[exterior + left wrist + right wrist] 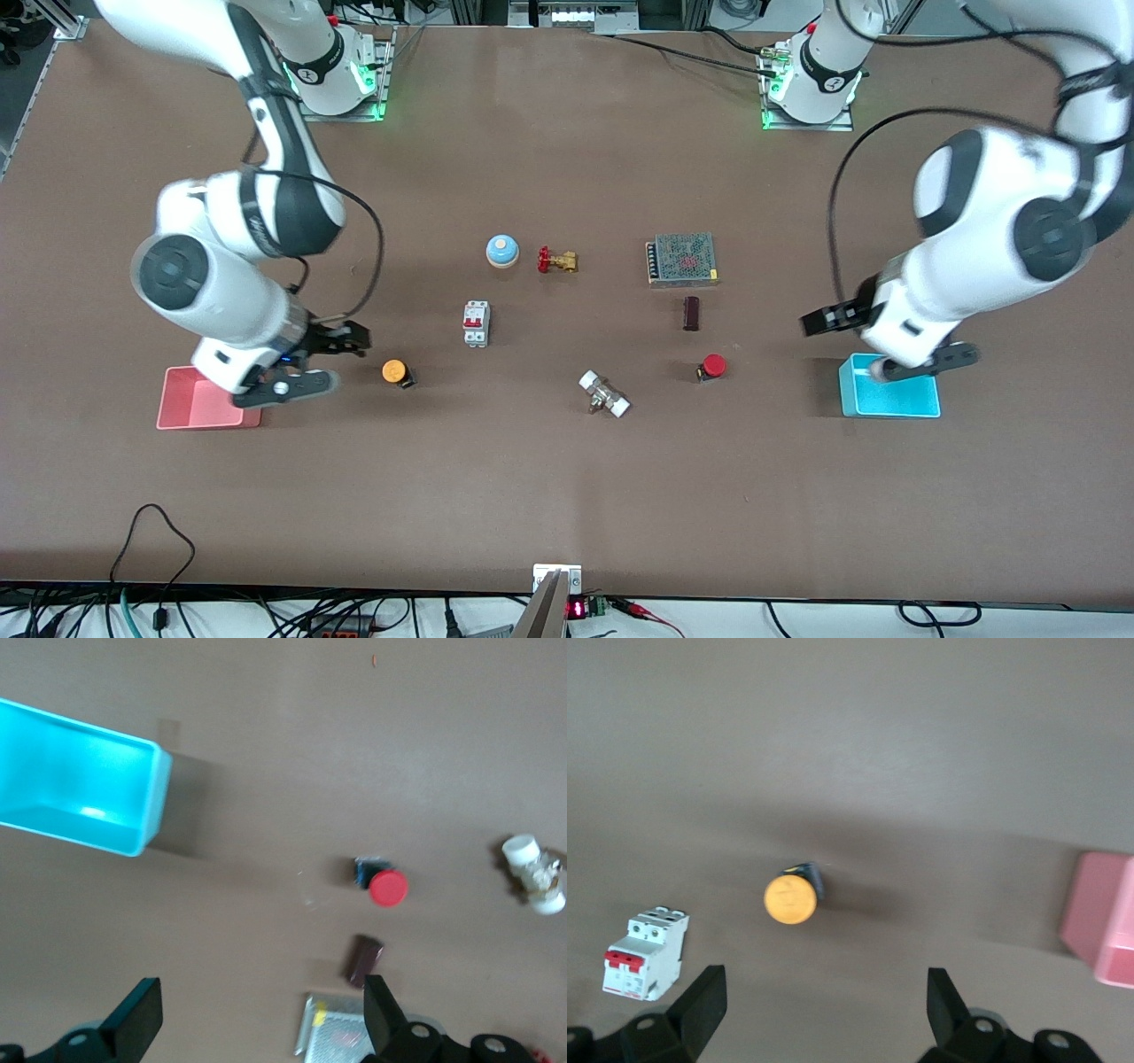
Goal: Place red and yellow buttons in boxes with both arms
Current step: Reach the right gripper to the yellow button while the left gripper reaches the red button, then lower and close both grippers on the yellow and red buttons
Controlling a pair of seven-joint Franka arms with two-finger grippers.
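Observation:
The yellow button [394, 371] lies on the table beside the pink box [190, 403], toward the right arm's end. My right gripper [354, 339] is open and empty over bare table between the two. In the right wrist view the yellow button [789, 898] and the pink box [1103, 921] lie ahead of that gripper [824, 1014]. The red button [713, 365] lies beside the cyan box [895, 403]. My left gripper [811, 323] is open and empty over the table between them. The left wrist view shows that gripper [261, 1019], the red button [387, 888] and the cyan box [80, 788].
A blue bell [501, 251], a brass valve [557, 260] and a grey mesh-topped box [681, 259] stand mid-table. Nearer the camera are a white circuit breaker [476, 323], a dark brown block [691, 313] and a white pipe fitting [604, 394].

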